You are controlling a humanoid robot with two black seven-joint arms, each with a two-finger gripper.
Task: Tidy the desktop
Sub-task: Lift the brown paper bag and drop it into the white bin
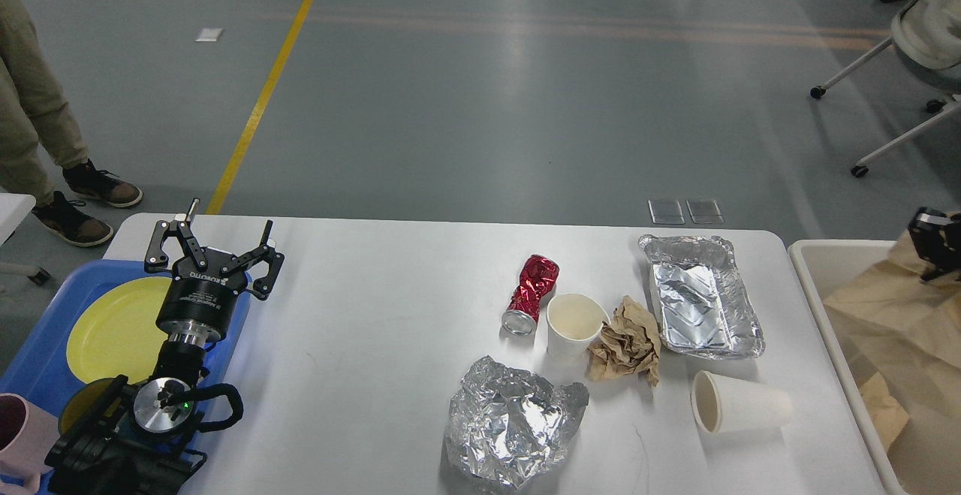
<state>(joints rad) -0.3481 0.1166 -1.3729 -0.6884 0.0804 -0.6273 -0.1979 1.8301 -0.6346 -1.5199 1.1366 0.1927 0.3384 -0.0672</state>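
The white desktop (360,315) carries a crushed red can (531,294), an upright paper cup (573,326), a crumpled brown paper wad (625,342), a foil tray (702,305), a crumpled foil sheet (514,420) and a second paper cup (739,403) lying on its side. My left gripper (214,243) stands open over the table's left end, holding nothing. At the right edge of the view my right gripper (933,247) is shut on a brown paper bag (893,315), which hangs down into the beige bin (807,285). Most of that gripper is cut off.
A blue tray (37,345) at the left holds a yellow plate (112,330) and a pink cup (22,424). A person's legs (30,119) stand on the floor at far left. An office chair (908,44) stands at the back right.
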